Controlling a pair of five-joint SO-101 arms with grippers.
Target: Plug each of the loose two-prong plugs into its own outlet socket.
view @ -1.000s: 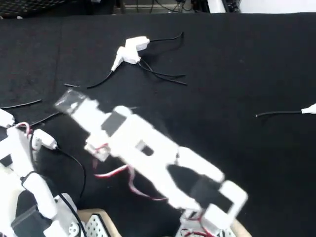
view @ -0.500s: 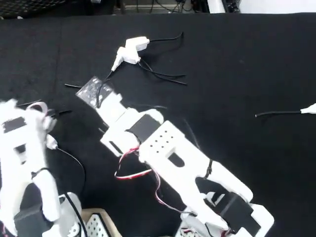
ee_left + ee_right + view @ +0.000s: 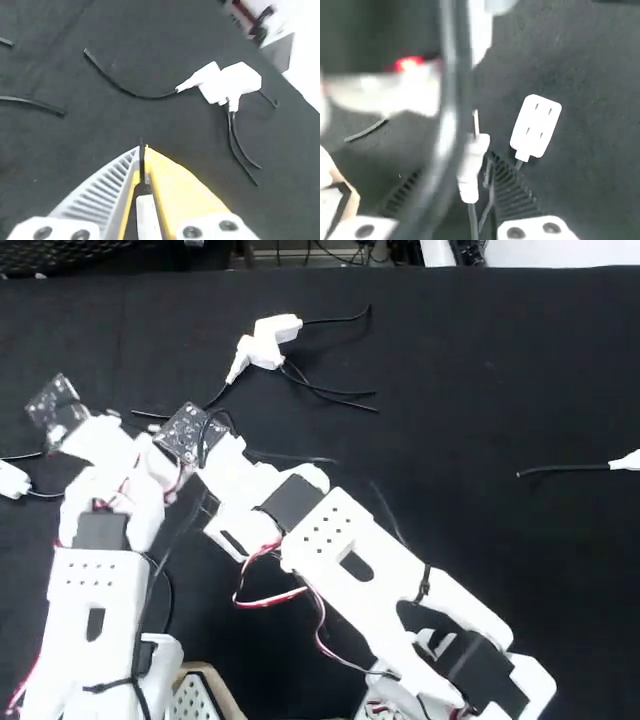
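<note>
Two claws loaded. Left gripper (image 3: 141,152) pinches a white cord-end piece (image 3: 145,212), black lead (image 3: 142,167) pointing ahead. Right gripper (image 3: 479,172) pinches a white two-prong plug (image 3: 470,167); flat white slotted outlet socket (image 3: 535,127) lies just beside its prongs, long axis roughly parallel.

Lab-style workbench: black cloth table (image 3: 480,390), equipment cables (image 3: 330,252) behind.

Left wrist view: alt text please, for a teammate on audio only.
The left gripper, one finger grey and one yellow, is shut on a white plug. Ahead on the black table lie a white plug-and-socket pair, apparently joined, and black cords.
</note>
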